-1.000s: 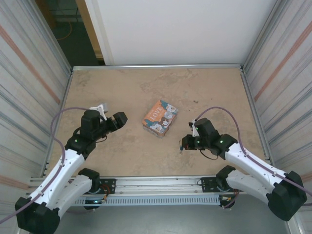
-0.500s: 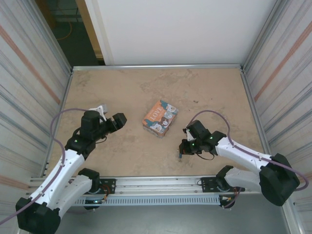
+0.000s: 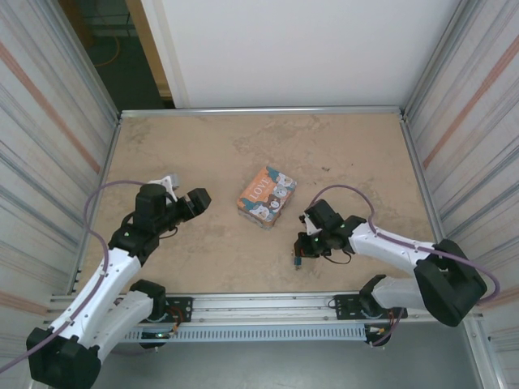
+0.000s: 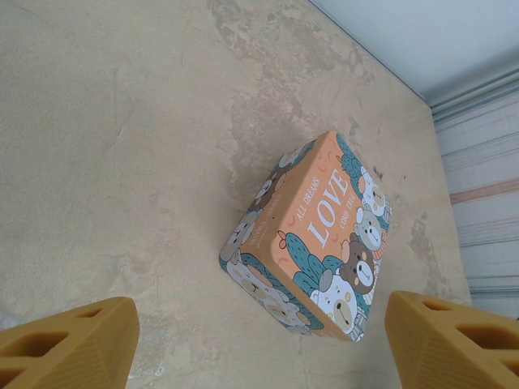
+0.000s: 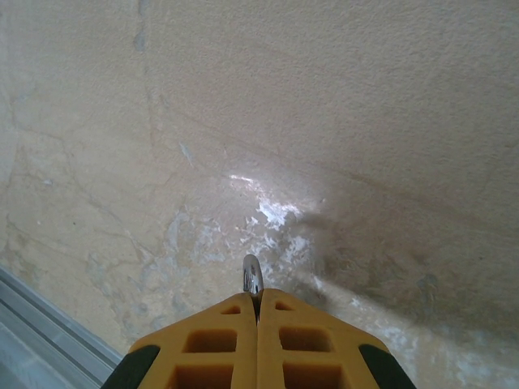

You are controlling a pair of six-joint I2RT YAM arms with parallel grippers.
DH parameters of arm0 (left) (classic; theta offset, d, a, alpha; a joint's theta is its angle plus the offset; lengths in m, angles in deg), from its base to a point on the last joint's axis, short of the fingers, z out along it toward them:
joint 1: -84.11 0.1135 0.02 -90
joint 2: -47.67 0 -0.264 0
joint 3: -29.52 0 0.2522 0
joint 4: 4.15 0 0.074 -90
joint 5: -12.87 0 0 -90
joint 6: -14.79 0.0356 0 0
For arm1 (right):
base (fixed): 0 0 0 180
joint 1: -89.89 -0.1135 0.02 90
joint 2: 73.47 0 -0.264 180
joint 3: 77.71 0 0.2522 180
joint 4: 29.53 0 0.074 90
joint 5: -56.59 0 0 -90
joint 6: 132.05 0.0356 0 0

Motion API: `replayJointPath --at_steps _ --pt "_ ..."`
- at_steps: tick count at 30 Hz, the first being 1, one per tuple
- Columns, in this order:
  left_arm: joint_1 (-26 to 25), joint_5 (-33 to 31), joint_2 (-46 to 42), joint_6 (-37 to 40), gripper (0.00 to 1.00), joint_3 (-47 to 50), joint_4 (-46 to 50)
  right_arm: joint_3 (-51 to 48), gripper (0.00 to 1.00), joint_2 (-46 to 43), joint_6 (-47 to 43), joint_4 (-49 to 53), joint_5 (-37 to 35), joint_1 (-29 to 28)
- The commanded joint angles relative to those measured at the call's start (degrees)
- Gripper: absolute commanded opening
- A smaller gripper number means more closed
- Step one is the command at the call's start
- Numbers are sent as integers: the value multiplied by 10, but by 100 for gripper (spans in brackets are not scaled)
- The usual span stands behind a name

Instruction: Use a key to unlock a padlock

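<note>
From above, the left gripper [image 3: 197,198] hangs over the table [image 3: 349,146] to the left of the picture box [image 3: 266,196], apart from it, and I cannot tell there how its jaws stand. The right gripper [image 3: 302,252] points down at the near side of the table, right of the box, and the tiny blue padlock [image 3: 298,261] sits just at its tip, close to the surface. In the left wrist view, the two yellow fingers [image 4: 73,340] stand wide apart with nothing between them, and the box [image 4: 324,235] marked "LOVE" lies ahead on the table. In the right wrist view, the right gripper [image 5: 258,306] has its fingers pressed together on a thin silvery metal part [image 5: 253,279], apparently of the padlock, which sticks out over the bare table [image 5: 340,121].
</note>
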Motion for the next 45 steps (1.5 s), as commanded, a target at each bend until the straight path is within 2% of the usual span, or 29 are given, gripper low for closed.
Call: replayJointPath --at_steps 1,22,31,39,45 --pt "7 5 2 7 80 7 -4 10 0 16 -11 -20 14 -4" --pt "9 11 10 5 80 7 -9 19 0 53 -14 -30 18 -8" --pt "20 22 8 5 80 2 -7 24 11 39 -17 -21 6 -8" --pt "31 25 1 11 80 -8 6 28 25 18 -26 -9 -8 -8" --pt "43 23 -5 21 81 -20 21 33 30 -3 -35 4 -23 -8"
